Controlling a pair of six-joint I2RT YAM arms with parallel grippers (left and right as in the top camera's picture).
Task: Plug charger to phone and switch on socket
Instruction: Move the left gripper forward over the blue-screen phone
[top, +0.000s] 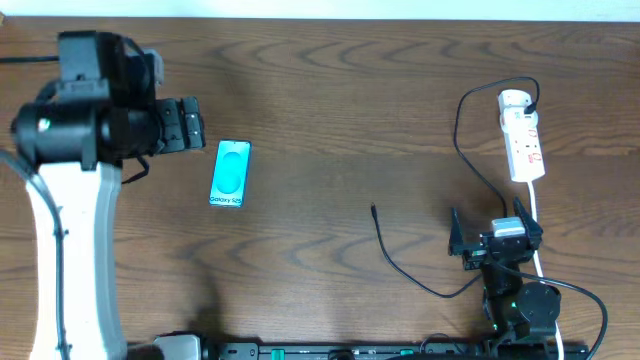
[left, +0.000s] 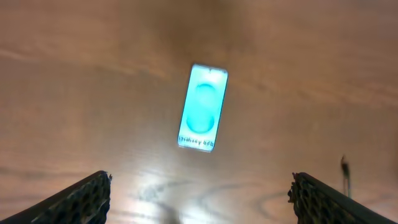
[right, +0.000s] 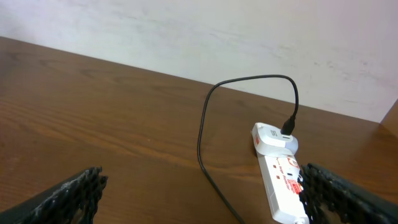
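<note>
While both the left gripper (top: 188, 125) and the right gripper (top: 492, 224) stand apart and empty, you are at the start: phone (top: 231, 173) left of the table's (top: 330, 90) middle, charger (top: 376, 218) tip mid-table, socket (top: 522, 140) by the far right corner; pinch that tip precisely next

The overhead camera looks straight down from well above the table (top: 330, 90), taking in its whole width; the left wrist camera faces down onto the phone (left: 203, 107) from fairly near, slightly blurred, with the left gripper's fingers (left: 78, 199) in its lower corners; the right wrist camera sits low and looks obliquely across the wood toward the wall (right: 249, 37), the right gripper's fingers (right: 68, 193) at its lower corners; the overhead and left views share the phone; the overhead and right views share the socket (right: 283, 180) and the charger (right: 205, 124) looping from it.
</note>
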